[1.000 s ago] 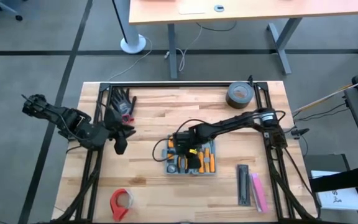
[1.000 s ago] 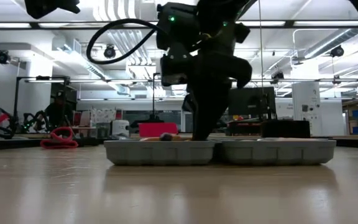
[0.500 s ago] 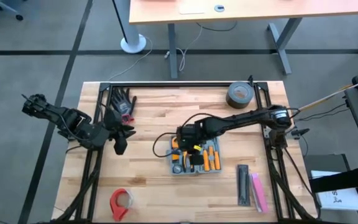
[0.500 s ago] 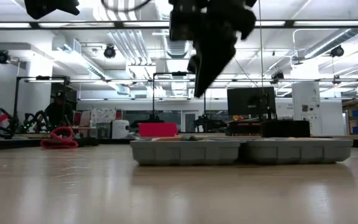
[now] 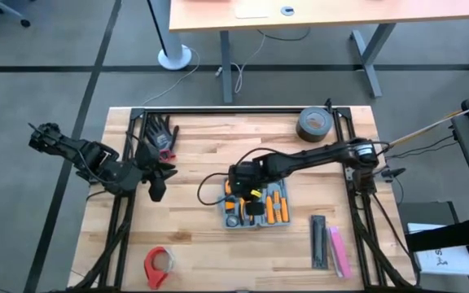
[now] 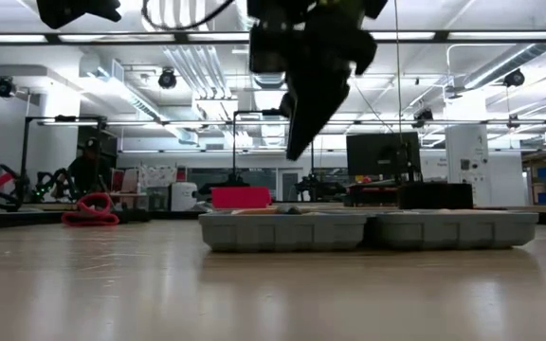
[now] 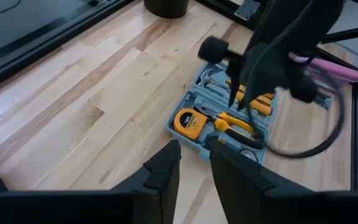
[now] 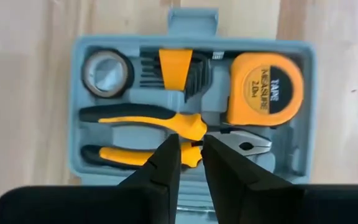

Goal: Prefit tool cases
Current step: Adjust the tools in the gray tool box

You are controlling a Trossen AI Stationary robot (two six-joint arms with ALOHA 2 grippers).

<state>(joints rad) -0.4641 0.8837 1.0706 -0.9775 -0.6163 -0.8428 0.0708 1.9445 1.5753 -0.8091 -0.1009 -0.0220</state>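
Fingers (image 8: 166,163) of the right gripper (image 8: 190,162) nearly together, a narrow gap between, nothing held; hovering clear above the tool case (image 5: 255,203), right over the pliers (image 8: 166,124). Case lying open at centre frame in the high view, tray already holding tape measure (image 8: 266,90), pliers and a roll. Step in hand, by judgement: checking or seating tools in their slots. Next move probably calls for a straight descent onto the pliers, fingers spread wider first. Further off, at left of frame, left gripper (image 7: 192,163) parked above the table edge, fingers likewise close-set, empty, pointing toward the case.
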